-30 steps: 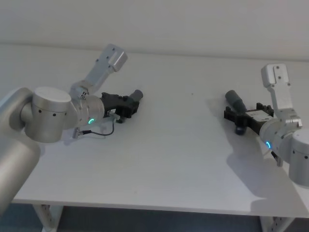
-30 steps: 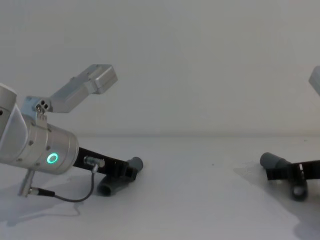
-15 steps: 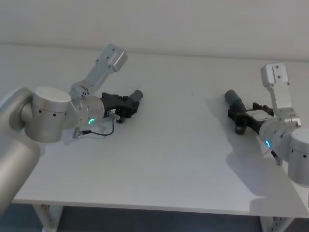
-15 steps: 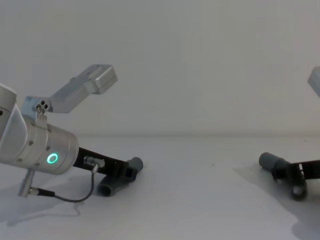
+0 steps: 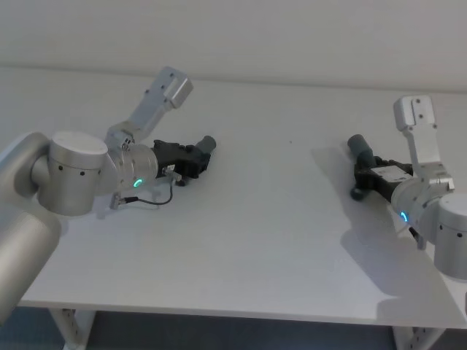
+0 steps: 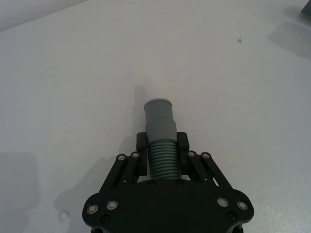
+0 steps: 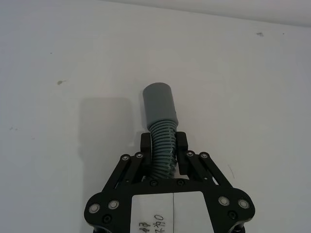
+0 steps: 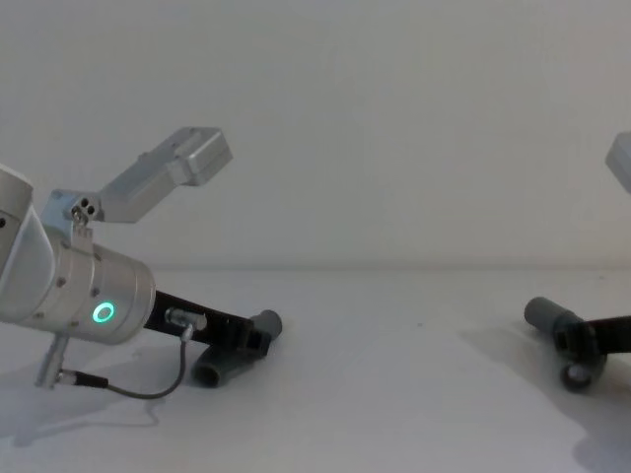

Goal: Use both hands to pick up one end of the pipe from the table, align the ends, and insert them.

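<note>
**Two-arm grasp of the separated pipe pieces.** The left pincer (image 5: pixel 191 162) is reaching over the left half of the tabletop (image 5: pixel 277 219), nearer the far edge than the near one. It is clamping the left pipe piece (image 6: pixel 163 162) across its ribbed middle, with its fingers (image 6: pixel 142 141) narrowed onto the ribs from either side. The left cuff (image 6: pixel 159 115), smooth, grey and open-mouthed, is projecting beyond the fingertips and pointing toward the far edge and the tabletop's middle. In the chest view the piece's other end is hanging below the pincer, at or just above the surface; contact cannot be told. A green ring light (image 8: pixel 102 313) is glowing on the left wrist.

The right pincer (image 5: pixel 363 179) is working over the right half of the tabletop. It is likewise gripping narrowly on the ribbed middle of the right pipe piece (image 7: pixel 163 145). The right cuff (image 7: pixel 159 104), plain grey, is sticking out past the fingertips, angling up off the surface toward the far edge and casting a shadow beside it. The piece's bent lower end is showing beneath the pincer in the chest view, near the surface. The two pieces are being held well apart, with bare tabletop between them.
</note>
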{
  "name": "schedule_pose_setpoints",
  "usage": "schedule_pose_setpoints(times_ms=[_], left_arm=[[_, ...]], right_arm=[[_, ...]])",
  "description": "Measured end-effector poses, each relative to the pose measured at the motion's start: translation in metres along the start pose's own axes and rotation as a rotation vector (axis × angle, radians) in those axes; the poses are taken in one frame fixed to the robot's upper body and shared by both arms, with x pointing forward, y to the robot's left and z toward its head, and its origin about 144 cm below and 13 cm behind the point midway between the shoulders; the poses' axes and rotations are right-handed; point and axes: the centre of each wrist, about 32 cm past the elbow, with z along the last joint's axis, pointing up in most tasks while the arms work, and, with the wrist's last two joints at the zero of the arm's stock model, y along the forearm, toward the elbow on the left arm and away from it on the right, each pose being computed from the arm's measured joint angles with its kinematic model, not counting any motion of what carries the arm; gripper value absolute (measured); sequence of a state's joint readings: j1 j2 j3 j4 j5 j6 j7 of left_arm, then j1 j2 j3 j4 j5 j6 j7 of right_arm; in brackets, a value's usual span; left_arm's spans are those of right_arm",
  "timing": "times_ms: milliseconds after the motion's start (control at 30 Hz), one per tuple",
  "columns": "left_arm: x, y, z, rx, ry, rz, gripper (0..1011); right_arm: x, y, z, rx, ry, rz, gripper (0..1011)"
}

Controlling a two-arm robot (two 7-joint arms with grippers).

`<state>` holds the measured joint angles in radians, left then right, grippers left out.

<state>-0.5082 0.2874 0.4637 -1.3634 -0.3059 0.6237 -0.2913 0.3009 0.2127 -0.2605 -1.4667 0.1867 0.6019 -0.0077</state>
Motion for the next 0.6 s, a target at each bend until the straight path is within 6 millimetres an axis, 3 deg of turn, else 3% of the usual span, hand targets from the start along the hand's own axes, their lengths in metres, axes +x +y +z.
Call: schedule_pose_setpoints(times_ms=[600], left_arm=[[0.0013, 0.0016, 0.001, -0.007, -0.008, -0.002, 347]], right_arm=[[-0.0001, -0.0006, 0.0001, 0.004, 0.001, -0.001, 274]])
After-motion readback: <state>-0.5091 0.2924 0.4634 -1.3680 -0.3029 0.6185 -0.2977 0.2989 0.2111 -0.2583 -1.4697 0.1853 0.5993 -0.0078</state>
